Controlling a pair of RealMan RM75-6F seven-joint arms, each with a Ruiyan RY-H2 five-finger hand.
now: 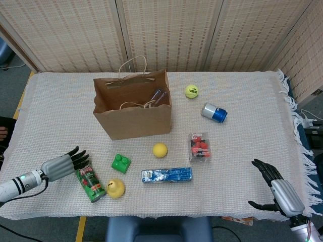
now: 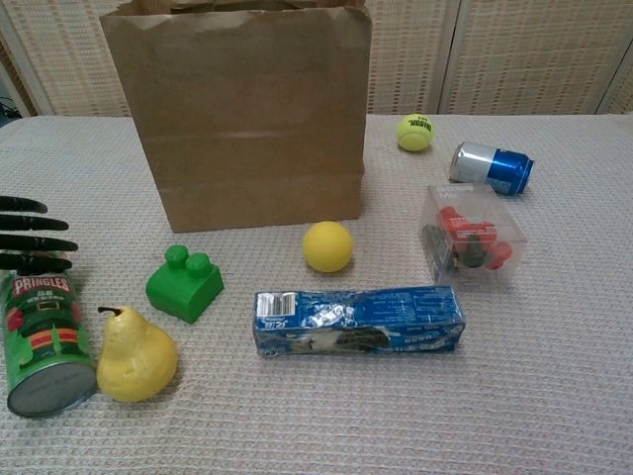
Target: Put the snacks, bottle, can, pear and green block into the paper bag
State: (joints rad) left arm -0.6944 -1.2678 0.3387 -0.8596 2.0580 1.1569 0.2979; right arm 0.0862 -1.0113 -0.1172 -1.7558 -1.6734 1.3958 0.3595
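Lying unbagged: one Pringles can (image 2: 42, 340), one pear (image 2: 135, 354), one green block (image 2: 184, 283).

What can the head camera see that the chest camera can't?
Only the head view shows the inside of the bag, with a bottle already in it, and the right robot hand open by the table's near right corner. Only the chest view shows the Pringles label clearly enough to read. Both show the left robot hand, fingers spread by the Pringles, plus the pear, green block, cookies and can.
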